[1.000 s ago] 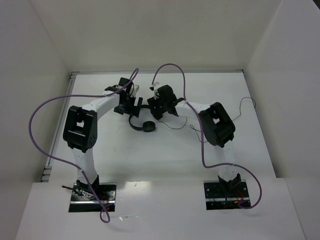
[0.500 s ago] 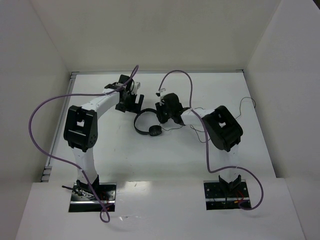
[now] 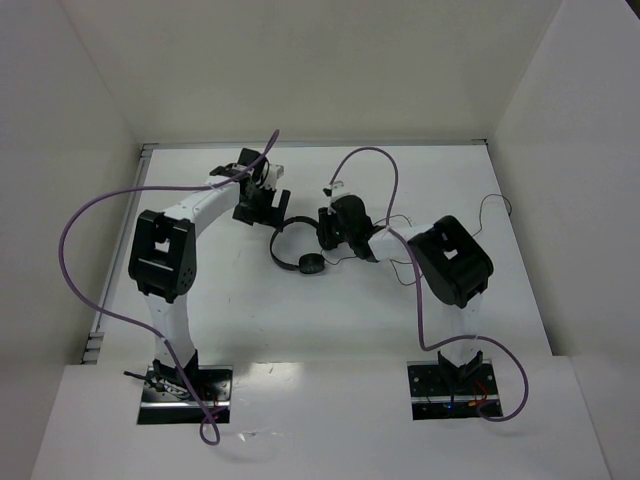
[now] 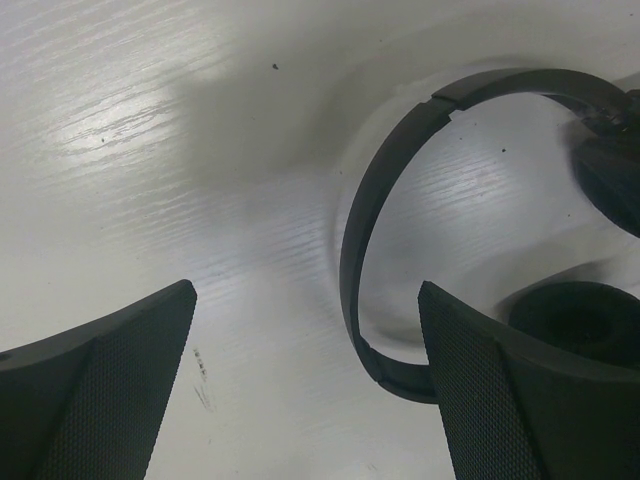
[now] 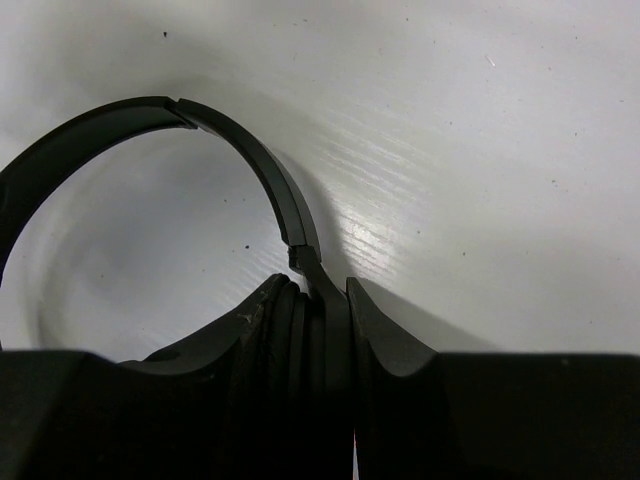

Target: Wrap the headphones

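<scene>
The black headphones (image 3: 277, 243) lie on the white table between my two arms, the headband curving left and one round earcup (image 3: 311, 265) lying flat. My right gripper (image 3: 329, 238) is shut on the other earcup; in the right wrist view the jaws (image 5: 318, 292) clamp its padded edge and the headband (image 5: 250, 150) arcs up and left. My left gripper (image 3: 263, 211) is open and empty just behind the headband; in its wrist view (image 4: 307, 300) the headband (image 4: 360, 230) curves just past the right finger. The thin black cord (image 3: 492, 203) trails off to the right.
Thick purple robot cables (image 3: 75, 225) loop above both arms. White walls close the table at the back and on both sides (image 3: 560, 130). The arm bases stand at the near edge (image 3: 185, 385).
My right gripper has pulled the headphones right and toward the near side. My left gripper has stayed behind the headband, open.
</scene>
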`<state>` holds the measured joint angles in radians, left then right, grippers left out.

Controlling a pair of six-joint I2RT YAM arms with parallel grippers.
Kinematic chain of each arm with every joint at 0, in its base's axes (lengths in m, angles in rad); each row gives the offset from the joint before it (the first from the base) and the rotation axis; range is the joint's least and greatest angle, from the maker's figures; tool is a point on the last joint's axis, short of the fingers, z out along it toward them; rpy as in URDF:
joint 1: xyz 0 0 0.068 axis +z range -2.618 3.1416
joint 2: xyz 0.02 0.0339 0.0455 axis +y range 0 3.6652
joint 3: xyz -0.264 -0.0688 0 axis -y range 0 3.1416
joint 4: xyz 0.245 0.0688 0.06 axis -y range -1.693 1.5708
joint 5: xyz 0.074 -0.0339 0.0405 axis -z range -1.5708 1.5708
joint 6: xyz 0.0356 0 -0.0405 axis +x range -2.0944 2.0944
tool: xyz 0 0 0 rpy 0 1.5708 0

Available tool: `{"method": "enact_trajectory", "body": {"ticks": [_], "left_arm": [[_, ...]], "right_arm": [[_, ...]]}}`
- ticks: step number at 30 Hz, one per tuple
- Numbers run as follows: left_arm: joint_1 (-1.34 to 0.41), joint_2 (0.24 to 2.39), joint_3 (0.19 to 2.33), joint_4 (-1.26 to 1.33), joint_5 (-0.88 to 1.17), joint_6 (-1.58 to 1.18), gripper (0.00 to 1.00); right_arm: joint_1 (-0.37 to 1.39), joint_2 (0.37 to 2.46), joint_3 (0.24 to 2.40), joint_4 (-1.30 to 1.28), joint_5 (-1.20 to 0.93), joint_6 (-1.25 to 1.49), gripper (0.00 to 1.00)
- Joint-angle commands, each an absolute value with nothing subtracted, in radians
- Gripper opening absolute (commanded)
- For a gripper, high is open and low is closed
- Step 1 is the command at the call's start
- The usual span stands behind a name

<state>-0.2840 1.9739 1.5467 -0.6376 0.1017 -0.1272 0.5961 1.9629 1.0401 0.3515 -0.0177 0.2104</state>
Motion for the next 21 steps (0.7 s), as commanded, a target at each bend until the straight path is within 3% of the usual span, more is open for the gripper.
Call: {"method": "enact_trajectory", "body": {"ticks": [1, 11, 21], "left_arm": [[-0.296, 2.009, 1.58, -0.635, 0.123, -0.097, 1.0], [-0.327, 2.01, 1.548, -0.617, 0.104, -0.106, 1.0], [-0.413, 2.059, 1.528, -0.638, -0.103, -0.101, 0.96]], "right_arm": [[0.603, 1.895, 0.974, 0.503, -0.005, 0.251, 0.25], [0.603, 1.882, 0.923, 0.581, -0.032, 0.314, 0.24], [0.603, 1.882, 0.942, 0.6, -0.011, 0.334, 0.24]]}}
